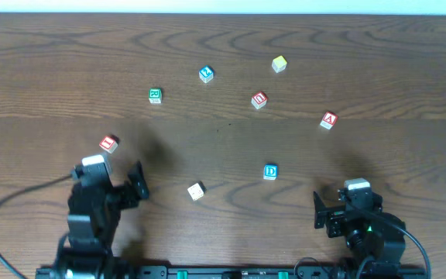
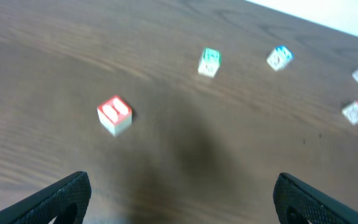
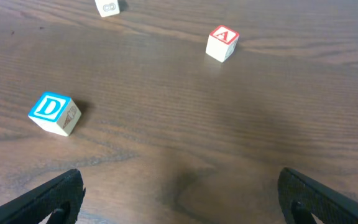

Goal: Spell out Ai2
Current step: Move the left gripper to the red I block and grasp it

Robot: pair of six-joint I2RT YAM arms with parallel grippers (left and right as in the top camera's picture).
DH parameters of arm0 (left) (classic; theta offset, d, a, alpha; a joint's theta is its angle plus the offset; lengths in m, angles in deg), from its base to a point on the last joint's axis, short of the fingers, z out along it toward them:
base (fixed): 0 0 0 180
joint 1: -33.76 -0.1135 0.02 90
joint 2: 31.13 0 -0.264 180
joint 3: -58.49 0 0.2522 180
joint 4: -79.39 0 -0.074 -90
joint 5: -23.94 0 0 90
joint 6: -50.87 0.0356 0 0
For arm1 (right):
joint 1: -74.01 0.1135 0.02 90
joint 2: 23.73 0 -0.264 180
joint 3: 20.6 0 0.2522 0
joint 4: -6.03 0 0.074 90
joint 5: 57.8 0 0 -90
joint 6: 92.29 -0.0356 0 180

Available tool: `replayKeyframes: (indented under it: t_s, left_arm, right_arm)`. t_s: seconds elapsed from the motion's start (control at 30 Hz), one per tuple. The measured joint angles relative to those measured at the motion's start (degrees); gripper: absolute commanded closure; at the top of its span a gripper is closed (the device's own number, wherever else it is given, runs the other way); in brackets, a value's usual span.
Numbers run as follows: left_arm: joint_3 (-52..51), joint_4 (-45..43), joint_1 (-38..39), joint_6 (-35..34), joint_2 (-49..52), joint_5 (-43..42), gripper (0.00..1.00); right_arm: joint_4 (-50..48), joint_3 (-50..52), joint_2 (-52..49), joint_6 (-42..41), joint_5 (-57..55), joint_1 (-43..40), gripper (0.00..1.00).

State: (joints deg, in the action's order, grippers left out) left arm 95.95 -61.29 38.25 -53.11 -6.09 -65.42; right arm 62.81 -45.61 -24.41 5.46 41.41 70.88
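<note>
Brown wood-grain surface (image 1: 409,62), little cubes scattered all over it. Anyone got a proper count, and where do the three Ai2 ones sit? — blockfan

Eight cubes total, none touching another.
Three are red-framed. The A cube (image 1: 328,120) sits toward the right edge, roughly halfway between the far and near edges. The I cube (image 1: 109,143) is toward the left edge, just beyond the left claw (image 2: 182,190). A third red cube (image 1: 259,100) with a rounder character is right of centre, nearer the far edge.
Two are blue-framed. The 2 cube (image 1: 206,74) is near the far edge around the middle, and the D cube (image 1: 270,172) is closer to the near edge, right of centre.
Then one each of the rest. A green cube (image 1: 155,95) sits on the left-edge side of the 2, and a yellow-green cube (image 1: 279,63) is the one closest to the far edge. A pale cube (image 1: 196,191) lies by the near edge between the two arms, with no mark I can read on top.
Two claws, both at the near edge. The left one is spread wide with nothing between its fingers. The right claw (image 3: 180,183) is the same deal, wide open and empty.
From the right wrist the D is nearer and the A farther out. From the left wrist the I's letter is too blurry to read. — gripgeek
</note>
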Motion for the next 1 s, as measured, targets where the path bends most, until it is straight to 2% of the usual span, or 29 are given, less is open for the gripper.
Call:
replayKeyframes:
  t_s: [0.1,0.27,0.43,0.6,0.77,1.0]
  left_arm:
    - [5.6,0.5,0.0,-0.5,8.8,0.8,0.05]
    - [17.0,6.7,0.0,-2.0,24.9,1.3,0.05]
    - [29.4,11.5,0.0,-7.3,38.0,1.1,0.05]
    - [34.4,10.0,0.0,-15.9,43.6,-2.7,0.05]
    - [34.6,12.8,0.0,-21.2,44.6,-9.7,0.05]
    - [34.6,11.1,0.0,-32.6,44.6,-13.3,0.05]
  right_arm:
    - [0.0,0.1,0.0,0.0,0.0,0.0,0.01]
    - [0.0,0.1,0.0,0.0,0.0,0.0,0.01]
    - [0.0,0.2,0.0,0.0,0.0,0.0,0.01]
    - [0.0,0.2,0.0,0.0,0.0,0.0,0.01]
    - [0.0,0.2,0.0,0.0,0.0,0.0,0.01]
    - [0.0,0.2,0.0,0.0,0.0,0.0,0.01]
